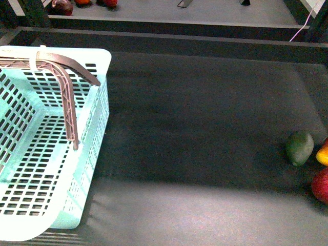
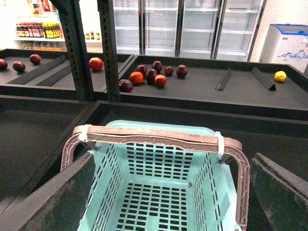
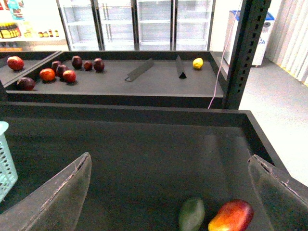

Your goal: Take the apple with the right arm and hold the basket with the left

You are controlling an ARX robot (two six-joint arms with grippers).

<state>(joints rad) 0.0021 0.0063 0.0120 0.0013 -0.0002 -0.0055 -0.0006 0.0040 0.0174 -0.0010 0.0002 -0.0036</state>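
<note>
At the near right edge of the surface the apple (image 1: pixel 321 185) is noted, beside a dark green fruit (image 1: pixel 300 147), so nearest the right arm. The right claw (image 3: pixel 169 163) is spread wide and empty. The left claw (image 2: pixel 173 159) is likewise spread, facing the basket (image 2: pixel 144 166) handle.

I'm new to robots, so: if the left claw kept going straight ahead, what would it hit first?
Probably the handles of the basket, straight ahead of the open left gripper; depth is hard to judge.
</note>
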